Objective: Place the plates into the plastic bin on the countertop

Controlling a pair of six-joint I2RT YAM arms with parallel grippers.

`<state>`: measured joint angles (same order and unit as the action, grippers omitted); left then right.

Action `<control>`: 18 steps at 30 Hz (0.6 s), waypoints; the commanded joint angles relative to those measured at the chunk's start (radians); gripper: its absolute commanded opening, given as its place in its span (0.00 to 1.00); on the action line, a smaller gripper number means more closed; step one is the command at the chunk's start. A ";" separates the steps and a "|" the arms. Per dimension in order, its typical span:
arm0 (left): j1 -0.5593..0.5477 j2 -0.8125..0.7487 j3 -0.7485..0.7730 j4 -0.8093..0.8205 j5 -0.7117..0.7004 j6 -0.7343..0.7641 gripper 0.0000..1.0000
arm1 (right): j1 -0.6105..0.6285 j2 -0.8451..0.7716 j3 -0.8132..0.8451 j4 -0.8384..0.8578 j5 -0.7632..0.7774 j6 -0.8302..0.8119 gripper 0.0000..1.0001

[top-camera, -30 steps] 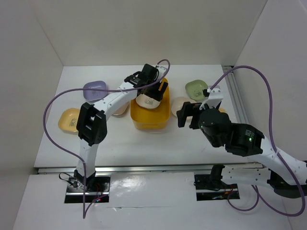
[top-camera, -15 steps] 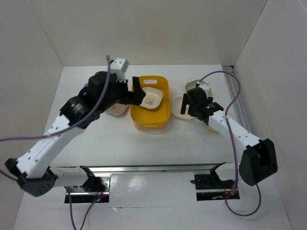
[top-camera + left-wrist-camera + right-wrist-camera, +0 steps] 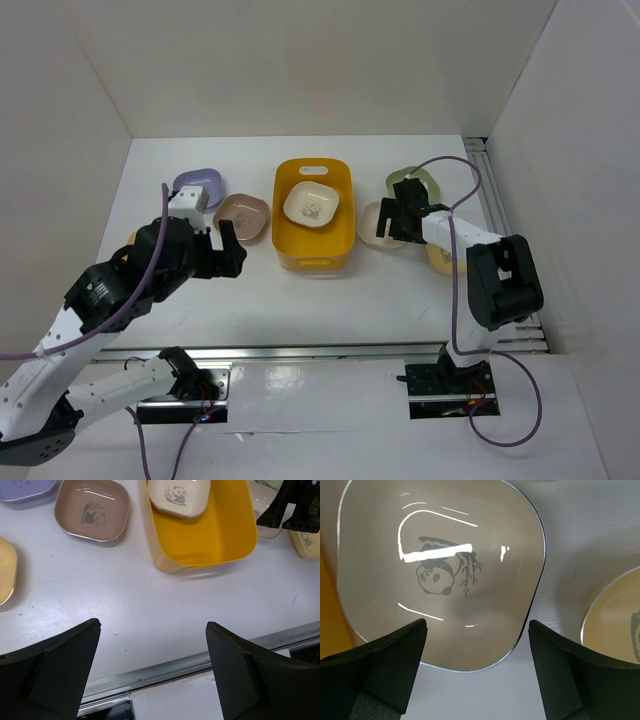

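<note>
The yellow-orange plastic bin (image 3: 335, 235) stands mid-countertop (image 3: 330, 300) with one cream plate (image 3: 311, 205) lying flat in it. My left gripper (image 3: 228, 250) hangs open and empty above bare countertop, near-left of the bin (image 3: 220, 535). Beyond it lie a brown-pink plate (image 3: 92, 515), a lavender plate (image 3: 25, 487) and a yellow plate (image 3: 4, 575). My right gripper (image 3: 395, 222) is open just above another cream plate (image 3: 440, 570) right of the bin, its fingers either side of the plate's near edge, not touching. A green plate (image 3: 410, 180) and a yellow plate (image 3: 615, 620) lie close by.
A metal rail (image 3: 320, 350) runs along the countertop's near edge, and another rail (image 3: 495, 200) runs down the right side. White walls close in the left, back and right. Purple cables loop from both arms.
My left gripper opened, left the cream plate in the bin and pulled back to the near left. My right arm reached out and lowered over the cream plate right of the bin.
</note>
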<state>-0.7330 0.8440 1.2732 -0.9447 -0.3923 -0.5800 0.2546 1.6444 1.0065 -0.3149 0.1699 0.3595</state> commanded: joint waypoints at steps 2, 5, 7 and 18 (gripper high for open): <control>-0.003 -0.040 -0.052 -0.031 -0.049 -0.012 1.00 | -0.009 0.038 0.030 0.072 0.040 0.030 0.88; -0.003 -0.065 -0.089 -0.031 -0.049 -0.012 1.00 | -0.009 0.065 0.007 0.083 0.062 0.053 0.85; -0.003 -0.074 -0.104 -0.031 -0.049 -0.012 1.00 | -0.009 0.089 -0.002 0.083 0.062 0.074 0.75; -0.003 -0.120 -0.178 0.000 -0.068 -0.012 1.00 | -0.009 0.057 -0.086 0.094 0.167 0.179 0.21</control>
<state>-0.7330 0.7521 1.0870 -0.9779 -0.4366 -0.5831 0.2504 1.7111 0.9478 -0.2184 0.2741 0.5106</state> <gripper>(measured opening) 0.998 0.231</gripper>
